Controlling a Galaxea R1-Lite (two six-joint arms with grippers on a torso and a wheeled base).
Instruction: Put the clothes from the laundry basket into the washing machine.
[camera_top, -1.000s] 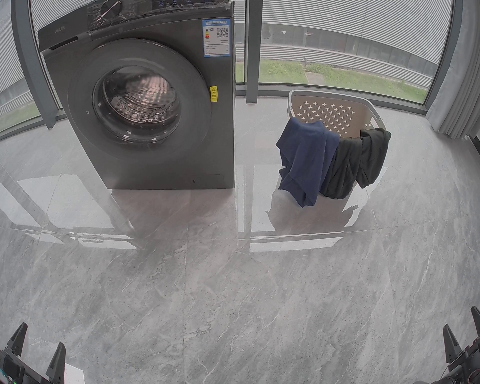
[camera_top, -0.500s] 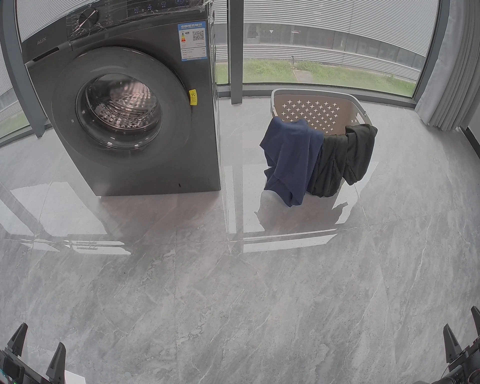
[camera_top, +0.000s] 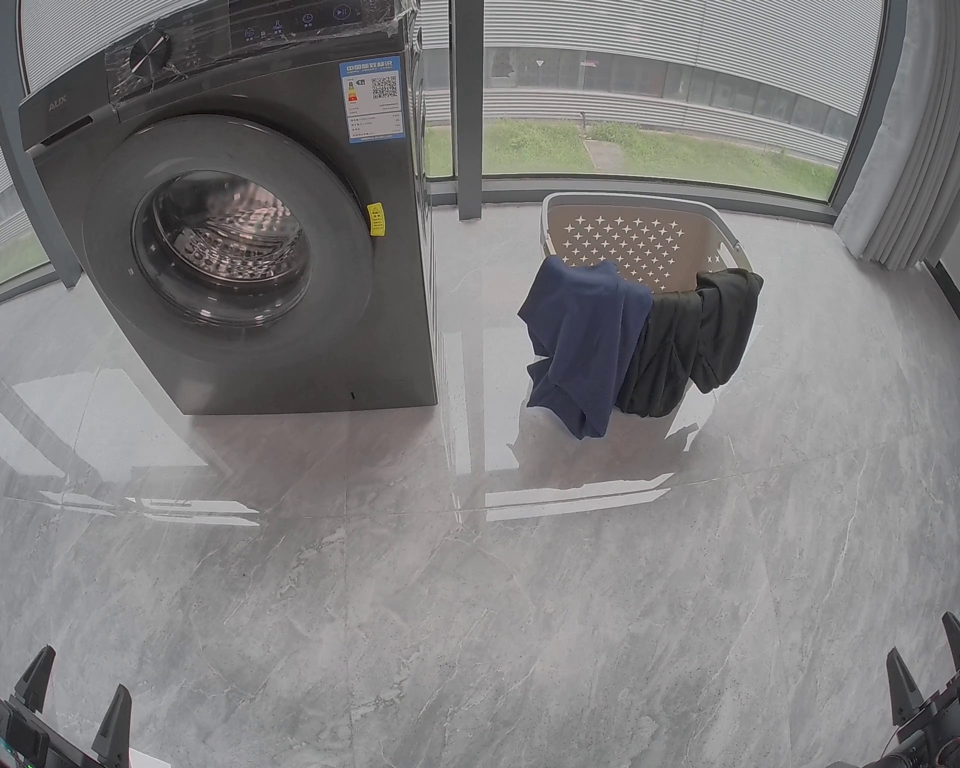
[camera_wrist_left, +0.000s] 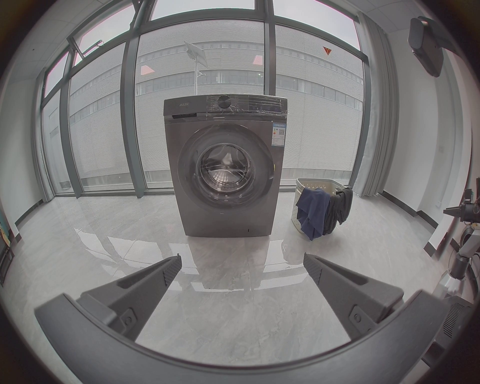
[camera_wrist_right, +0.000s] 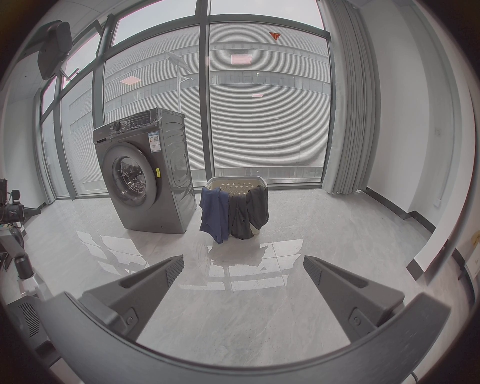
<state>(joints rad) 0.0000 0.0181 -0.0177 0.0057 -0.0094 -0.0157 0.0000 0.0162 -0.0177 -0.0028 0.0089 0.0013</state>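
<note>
Nearest you, your left gripper (camera_top: 78, 690) is hanging low over the grey floor (camera_top: 480, 620), jaws spread wide and holding nothing. Your right gripper (camera_top: 922, 650) is hanging low on the other side, jaws likewise released and empty. Well ahead, the laundry basket (camera_top: 640, 235) is standing on the floor, right of the washing machine (camera_top: 250, 220) and apart from it. A blue garment (camera_top: 585, 335) and a dark garment (camera_top: 700, 330) are draping side by side over its near rim, touching, the blue one on the washer's side. The machine's drum (camera_top: 222, 248) is showing through its round front. Behind both, a window (camera_top: 650, 80) is spanning the wall, with a curtain (camera_top: 915, 150) hanging at its right.
</note>
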